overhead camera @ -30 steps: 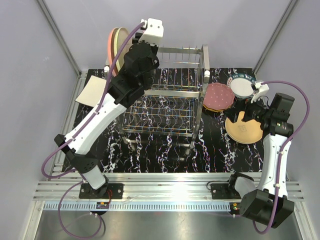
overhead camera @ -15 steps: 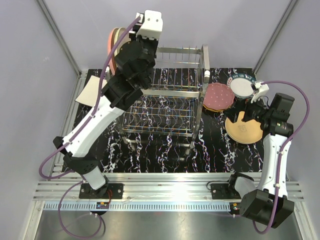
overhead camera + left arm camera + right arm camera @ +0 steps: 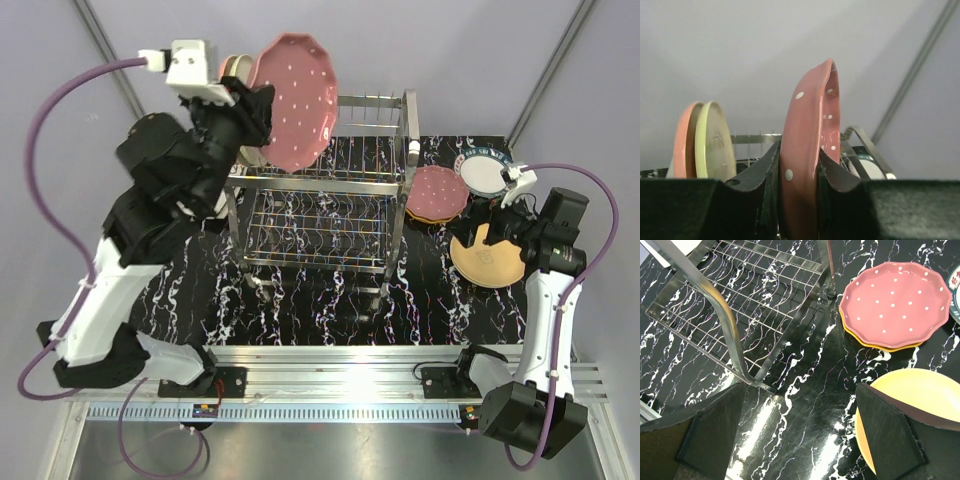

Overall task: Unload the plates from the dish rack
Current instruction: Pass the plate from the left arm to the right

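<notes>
Left gripper (image 3: 799, 152) clamped on dotted pink plate (image 3: 295, 100), edge-on, aloft at dish rack's (image 3: 320, 215) 11 o'clock. Right gripper (image 3: 800, 390) spread wide, empty, over tan plate (image 3: 490, 265) at 3 o'clock.

Legible text, labels, brands, numbers, signs: none. Dotted plate (image 3: 295, 100), rack (image 3: 318, 181), table (image 3: 330, 310): no readable marking in any view.

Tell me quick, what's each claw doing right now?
Left gripper: closed on the dotted pink plate, held above the dish rack.
Right gripper: open, holding nothing.
</notes>
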### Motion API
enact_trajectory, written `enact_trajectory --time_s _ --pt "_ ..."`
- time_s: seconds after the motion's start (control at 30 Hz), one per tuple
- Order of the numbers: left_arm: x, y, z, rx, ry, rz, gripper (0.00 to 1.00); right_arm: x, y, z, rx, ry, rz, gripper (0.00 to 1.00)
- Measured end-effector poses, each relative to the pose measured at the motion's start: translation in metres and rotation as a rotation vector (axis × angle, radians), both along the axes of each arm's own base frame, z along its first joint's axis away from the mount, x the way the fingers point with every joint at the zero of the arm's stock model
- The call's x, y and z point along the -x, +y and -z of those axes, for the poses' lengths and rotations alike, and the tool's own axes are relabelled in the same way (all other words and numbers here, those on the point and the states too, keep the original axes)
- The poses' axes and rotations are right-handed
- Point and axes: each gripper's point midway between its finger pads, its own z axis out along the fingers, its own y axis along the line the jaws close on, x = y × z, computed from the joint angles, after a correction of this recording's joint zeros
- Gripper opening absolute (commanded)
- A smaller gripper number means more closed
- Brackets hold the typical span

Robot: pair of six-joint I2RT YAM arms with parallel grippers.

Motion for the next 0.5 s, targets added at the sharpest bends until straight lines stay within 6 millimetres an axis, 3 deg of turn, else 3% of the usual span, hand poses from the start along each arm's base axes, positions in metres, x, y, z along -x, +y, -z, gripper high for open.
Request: enact_trajectory --time_s 0.13,0.3,0.5 --pt "0.036 0.008 0.019 0.098 0.062 0.142 0.0 0.001 0.001 -0.002 0.016 -0.019 -0.013 1.0" --pt "0.062 -0.003 0.059 0.18 0.174 0.294 0.0 0.006 0.002 0.0 0.036 -0.011 -0.031 1.0" --pt "0.077 -0.022 0.144 0.184 0.373 0.391 0.0 0.022 0.009 -0.011 0.074 -0.024 -0.083 1.0"
